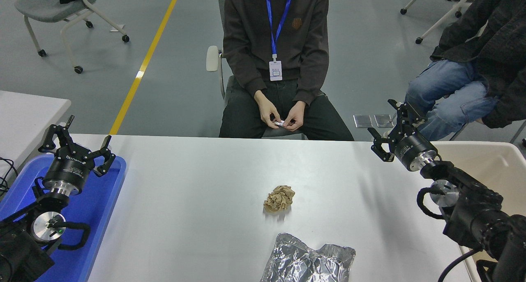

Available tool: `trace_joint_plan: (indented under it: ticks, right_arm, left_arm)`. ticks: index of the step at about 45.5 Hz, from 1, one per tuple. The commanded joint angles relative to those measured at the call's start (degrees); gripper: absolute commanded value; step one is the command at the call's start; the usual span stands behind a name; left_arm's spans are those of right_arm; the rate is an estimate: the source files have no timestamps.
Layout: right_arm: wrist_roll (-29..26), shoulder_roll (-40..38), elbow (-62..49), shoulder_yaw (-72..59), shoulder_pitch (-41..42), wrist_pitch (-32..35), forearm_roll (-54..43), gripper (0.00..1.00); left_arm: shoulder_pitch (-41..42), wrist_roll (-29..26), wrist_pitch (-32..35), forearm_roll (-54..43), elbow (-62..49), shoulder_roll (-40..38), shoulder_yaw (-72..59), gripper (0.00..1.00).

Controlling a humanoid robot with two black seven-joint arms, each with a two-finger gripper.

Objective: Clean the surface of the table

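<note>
Two litter pieces on white table surface (185,183)

The surface (185,199), a wide matte white tabletop with rounded far corners, lies flat and fills the lower view, carrying a crumpled brown paper ball (279,198) near its middle and a crinkled silver foil bag (308,260) at its near edge.

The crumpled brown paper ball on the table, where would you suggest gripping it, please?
Probably from straight above, closing the right claw across the middle of the crumpled brown paper ball. It is a roundish wad resting free on the table surface, apart from the silver foil bag, with no handle.
</note>
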Motion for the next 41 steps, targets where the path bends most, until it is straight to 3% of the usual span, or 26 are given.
trace_joint_plan:
  ticks: [1, 13, 19, 32, 41]
  right_arm:
    - [0.2, -0.4, -2.3, 0.3, 0.4, -0.4, 0.2, 0.99]
    - [1.9, -0.9, -1.6, -0.4, -0.4, -4.5, 0.8, 0.99]
    - [2.1, -14.8, 14.5, 3.1, -6.9, -3.1, 0.2, 0.99]
    - [1.5, -12.5, 17.9, 9.4, -8.5, -8.3, -2.9, 0.99]
    - [1.3, -10.7, 22.5, 12.3, -10.1, -16.9, -10.1, 0.99]
  left_arm:
    - [0.0, 0.0, 0.0, 0.0, 0.1, 0.0, 0.0, 1.00]
    - [0.0, 0.0, 0.0, 0.0, 0.1, 0.0, -0.1, 1.00]
    - [0.0, -0.1, 0.0, 0.0, 0.0, 0.0, 0.0, 1.00]
    - [0.0, -0.1, 0.0, 0.0, 0.1, 0.0, 0.0, 1.00]
    - [0.0, -0.1, 0.0, 0.0, 0.1, 0.0, -0.1, 1.00]
